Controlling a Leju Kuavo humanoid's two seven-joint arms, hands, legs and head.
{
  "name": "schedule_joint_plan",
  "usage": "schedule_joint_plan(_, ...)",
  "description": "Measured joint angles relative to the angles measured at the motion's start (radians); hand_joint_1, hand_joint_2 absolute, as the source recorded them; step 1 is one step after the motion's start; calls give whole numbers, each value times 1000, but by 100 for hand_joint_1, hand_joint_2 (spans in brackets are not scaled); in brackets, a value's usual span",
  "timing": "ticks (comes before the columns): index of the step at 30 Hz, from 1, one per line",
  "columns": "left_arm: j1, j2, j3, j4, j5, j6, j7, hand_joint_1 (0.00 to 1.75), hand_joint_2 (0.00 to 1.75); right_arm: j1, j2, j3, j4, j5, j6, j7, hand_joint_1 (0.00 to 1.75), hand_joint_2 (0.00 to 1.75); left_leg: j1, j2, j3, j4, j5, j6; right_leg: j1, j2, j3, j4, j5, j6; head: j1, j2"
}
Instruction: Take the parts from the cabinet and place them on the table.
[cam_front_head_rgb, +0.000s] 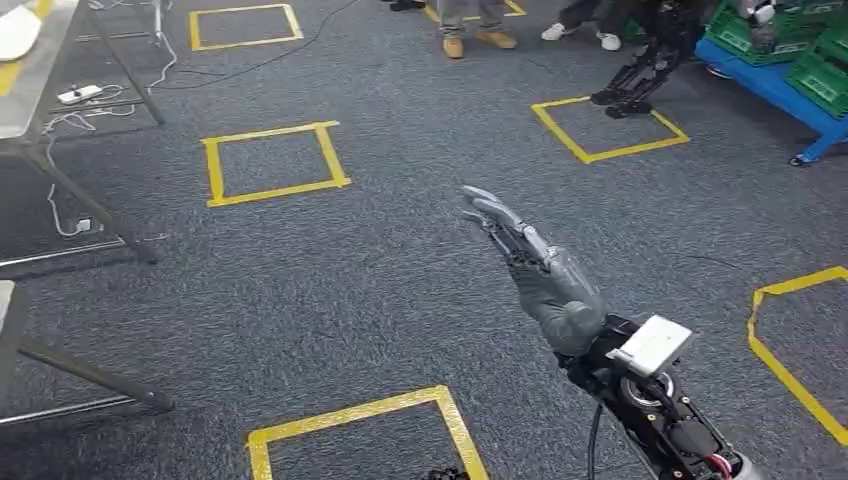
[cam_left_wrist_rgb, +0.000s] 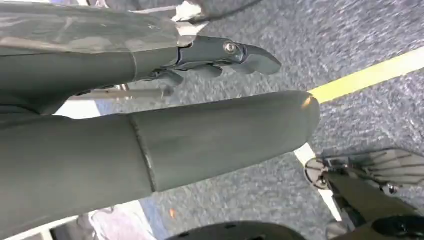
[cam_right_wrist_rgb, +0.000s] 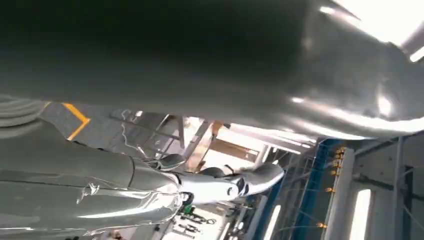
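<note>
Grey carpet (cam_front_head_rgb: 380, 290) covers the floor in the head view, marked with squares of yellow tape (cam_front_head_rgb: 272, 160). Over it the right hand (cam_front_head_rgb: 535, 270) reaches forward from the lower right, its fingers straight, close together and empty. A white block (cam_front_head_rgb: 652, 344) sits on the wrist behind it, above dark arm parts and cables. In the right wrist view the same hand (cam_right_wrist_rgb: 210, 187) is stretched out with nothing in it, a thick grey thumb (cam_right_wrist_rgb: 250, 65) across most of the picture; behind it stand metal frames and blue racking (cam_right_wrist_rgb: 312, 190).

In the left wrist view the left hand (cam_left_wrist_rgb: 165, 105) is also released: the thumb (cam_left_wrist_rgb: 200, 137) lies straight and the darker fingers (cam_left_wrist_rgb: 235, 52) extend beyond it, grasping nothing, over grey carpet crossed by a yellow line (cam_left_wrist_rgb: 370, 75).

At the left edge of the head view stand the metal legs of a table (cam_front_head_rgb: 40, 100), with a white power strip (cam_front_head_rgb: 80, 95) and cables on the floor beneath it. At the top right is a blue rack (cam_front_head_rgb: 775, 90) carrying green crates (cam_front_head_rgb: 815, 65). Beside it the dark legs of another robot (cam_front_head_rgb: 650, 65) stand at the edge of a taped square. The shoes of people (cam_front_head_rgb: 480, 40) line the top edge.

Whether the green crates hold the parts cannot be told from these pictures; neither hand carries any.
</note>
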Motion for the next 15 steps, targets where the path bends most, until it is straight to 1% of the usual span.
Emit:
schedule_joint_plan(1, -1, 1, 0, 0, 0, 0, 0, 0, 0, 0, 0, -4, 4, -3, 2, -3, 0, 0, 0, 9, 2, 0, -1, -2, -2, -3, 23, -45, 31, 0, 2, 0)
schedule_joint_plan(2, -3, 2, -1, 0, -2, 0, 0, 0, 0, -1, 0, -7, 6, -3, 6, -7, 0, 0, 1, 17, 5, 0, -3, -5, -4, -9, 68, -126, 73, -1, 6, 0)
schedule_joint_plan(3, -5, 2, -1, 0, -3, 0, 0, 0, 0, -1, 0, -10, 8, -3, 10, -11, 0, 0, 1, 25, 9, 0, -6, -9, -5, -20, 122, -226, 117, -3, 10, 0)
schedule_joint_plan(4, -8, 3, -1, 0, -4, 0, 3, 0, 0, -2, 0, -11, 10, -3, 10, -13, 0, 0, 0, 31, 13, 1, -10, -13, -3, -54, 168, -313, 143, -6, 13, 0)
schedule_joint_plan(5, -9, 7, -2, 0, -4, 1, 4, 0, 0, -5, 1, -11, 13, -3, 11, -14, 0, 0, -9, 36, 12, 8, -15, -21, 11, -73, 179, -342, 132, -10, 17, 0)
schedule_joint_plan(6, -9, 10, -2, 0, -4, 2, 5, 0, 0, -6, 4, -12, 15, -3, 11, -15, 0, 0, -7, 41, 12, 5, -13, -24, 9, -61, 174, -336, 134, -19, 12, 0)
schedule_joint_plan(7, -10, 11, -3, 0, -3, 3, 7, 0, 0, -6, 4, -13, 18, -3, 11, -15, 0, 0, -7, 51, 14, 5, -14, -27, 13, -51, 171, -336, 133, -22, 5, 0)
schedule_joint_plan(8, -10, 12, -3, 0, -3, 4, 10, 0, 0, -5, 4, -13, 21, -3, 11, -15, 0, 0, -6, 61, 17, 3, -14, -32, 14, -41, 169, -336, 134, -28, 3, 0)
schedule_joint_plan(9, -10, 13, -3, 0, -2, 5, 11, 0, 0, -5, 4, -13, 22, -3, 11, -15, 0, 0, -5, 67, 18, 5, -19, -38, 11, -31, 174, -343, 138, -35, 2, 0)
schedule_joint_plan(10, -10, 16, -3, 0, -2, 6, 14, 0, 0, -5, 5, -13, 24, -3, 11, -16, 0, 0, 1, 37, 15, 25, -37, -43, 6, -23, 179, -348, 142, -40, 0, 0)
schedule_joint_plan(11, -10, 17, -3, 0, -2, 6, 14, 0, 0, -8, 7, -13, 26, -3, 11, -17, 0, 0, 1, 0, -13, 84, -74, -44, 5, -17, 178, -348, 143, -46, -7, 0)
schedule_joint_plan(12, -10, 19, -3, 0, -2, 7, 16, 0, 0, -8, 10, -12, 28, -3, 11, -16, 0, 0, 0, -19, -57, 178, -120, -47, 6, -10, 177, -348, 143, -50, -18, 0)
schedule_joint_plan(13, -9, 21, -3, 0, -1, 7, 17, 0, 0, -8, 11, -12, 31, -3, 11, -16, 0, 0, 0, -26, -104, 271, -158, -48, 7, -3, 175, -348, 143, -51, -22, 0)
schedule_joint_plan(14, -7, 22, -3, 0, 0, 7, 17, 0, 0, -8, 11, -11, 34, -3, 12, -16, 0, 0, 0, -27, -144, 345, -178, -49, 9, 8, 175, -348, 143, -53, -24, 0)
schedule_joint_plan(15, -5, 22, -3, 0, 0, 7, 17, 0, 0, -7, 12, -11, 38, -3, 12, -16, 0, 0, 0, -27, -161, 368, -173, -49, 9, 19, 176, -348, 143, -53, -26, 0)
